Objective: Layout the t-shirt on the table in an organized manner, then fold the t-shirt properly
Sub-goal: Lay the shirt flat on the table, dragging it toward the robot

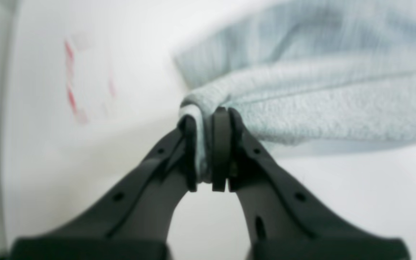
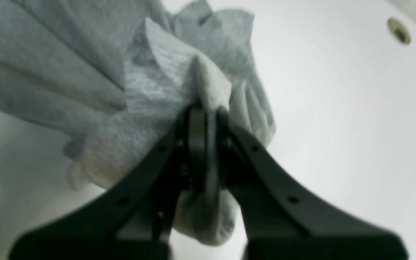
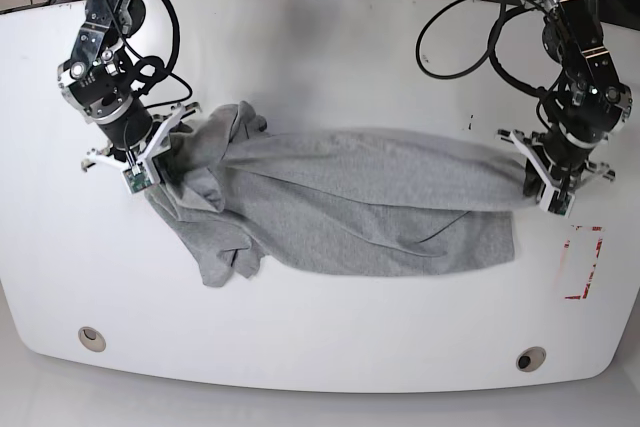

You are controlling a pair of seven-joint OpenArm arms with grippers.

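Note:
The grey t-shirt (image 3: pixel 350 207) is stretched across the middle of the white table (image 3: pixel 320 57), hanging in folds between both arms. My left gripper (image 1: pixel 208 144) is shut on a bunched edge of the t-shirt (image 1: pixel 302 108); in the base view this left gripper (image 3: pixel 530 179) holds the shirt's right end. My right gripper (image 2: pixel 202 144) is shut on a wad of the t-shirt (image 2: pixel 164 79), and in the base view the right gripper (image 3: pixel 165 152) grips the crumpled left end, where cloth droops toward the table.
A red tape rectangle (image 3: pixel 582 264) lies just right of the shirt, near the left arm. Two round grommets (image 3: pixel 92 338) (image 3: pixel 530 358) sit near the table's front edge. Black cables (image 3: pixel 470 37) trail along the back.

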